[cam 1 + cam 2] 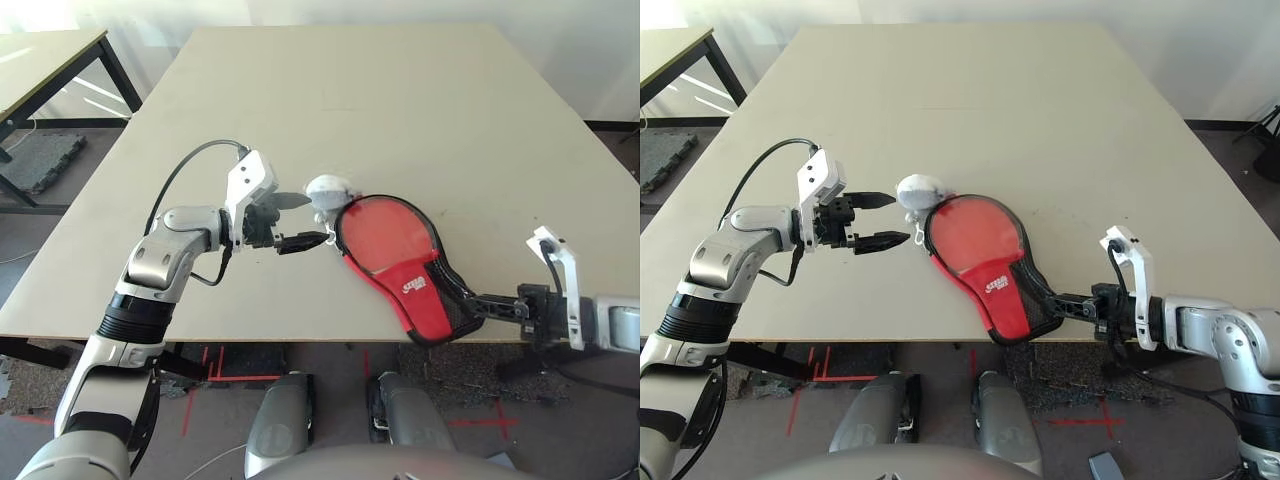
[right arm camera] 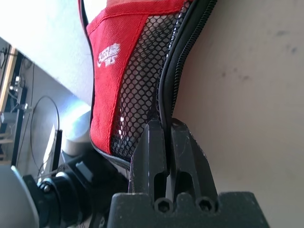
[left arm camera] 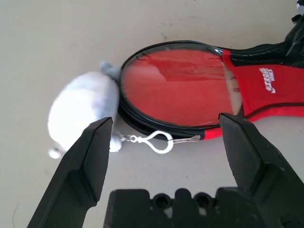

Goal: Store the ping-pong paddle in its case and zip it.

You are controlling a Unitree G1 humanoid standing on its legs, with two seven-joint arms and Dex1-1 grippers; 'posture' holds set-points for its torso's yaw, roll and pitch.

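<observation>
The right pincer (image 1: 1065, 303) is clamped shut on the black zip rim at the narrow handle end of the case (image 1: 985, 262), its two black fingers (image 2: 154, 147) pressed together over the toothed zip track beside the black mesh pocket. This end of the case is seen at the near edge of the worktop (image 1: 400, 120), slightly overhanging it. From the right pincer the case stretches away across the worktop towards the left pincer, its long axis running diagonally, with the round head farthest from the right pincer.

The case is soft and paddle-shaped: a red fabric lower part with a white logo, honeycomb mesh, a black rim, and a clear, glossy round front panel. Through that panel the red rubber face of the ping-pong paddle (image 1: 385, 232) is seen inside the case; its handle is hidden by the red fabric.

The left pincer (image 1: 300, 220) is held wide open and grips nothing, its tapered black fingers (image 3: 90, 161) pointing at the round head of the case, just short of it. Between its fingertips and the case lies a white plastic clip (image 3: 154, 141) on the zip pull, and beside the head a small white and pale grey plush toy (image 1: 327, 189) rests on the smooth beige worktop, touching the rim.
</observation>
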